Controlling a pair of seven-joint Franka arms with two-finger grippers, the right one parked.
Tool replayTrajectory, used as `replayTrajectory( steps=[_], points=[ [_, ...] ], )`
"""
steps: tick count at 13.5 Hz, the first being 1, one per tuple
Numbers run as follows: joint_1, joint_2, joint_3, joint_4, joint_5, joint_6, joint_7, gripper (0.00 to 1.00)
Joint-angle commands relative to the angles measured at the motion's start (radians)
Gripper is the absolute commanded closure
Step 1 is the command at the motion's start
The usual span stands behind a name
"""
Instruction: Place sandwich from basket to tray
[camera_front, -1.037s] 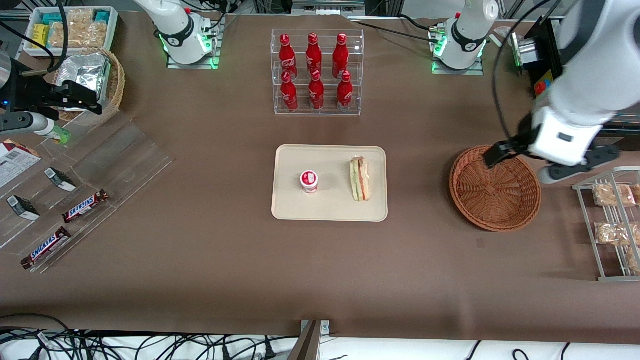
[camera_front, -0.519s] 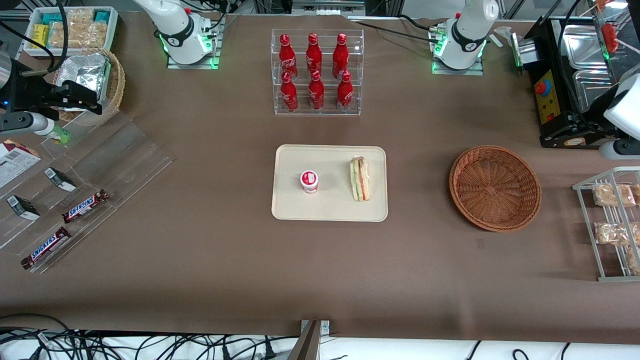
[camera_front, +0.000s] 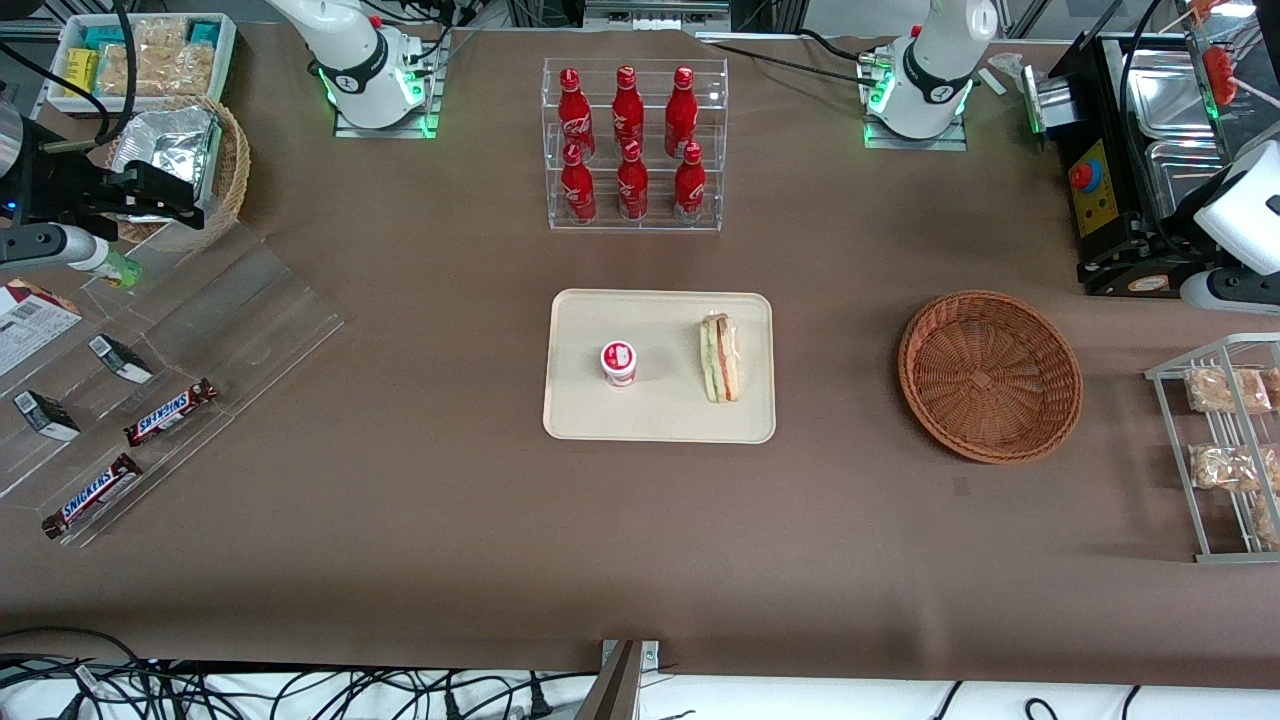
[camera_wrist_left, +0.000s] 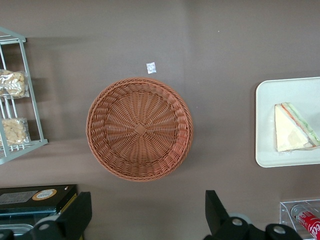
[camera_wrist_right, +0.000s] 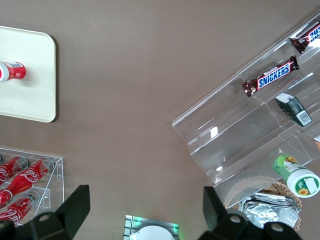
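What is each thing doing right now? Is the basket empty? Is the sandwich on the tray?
sandwich: lying on the tray, beside the small cup.
basket: empty, sitting on the table.
tray: flat on the table, holding the sandwich and cup.
small cup: upright, lid on.
red bottles: upright in their clear rack.
gripper: open, holding nothing, high above the table near the basket.
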Motion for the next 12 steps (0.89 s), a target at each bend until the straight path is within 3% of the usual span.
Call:
replayTrajectory(
  steps=[1, 12],
  points=[
    [0.0, -0.015, 0.01, -0.008, -0.03, -0.002, 0.033, 0.0],
    [-0.012, -0.009, -0.008, -0.007, -0.028, -0.013, 0.047, 0.0]
  ],
)
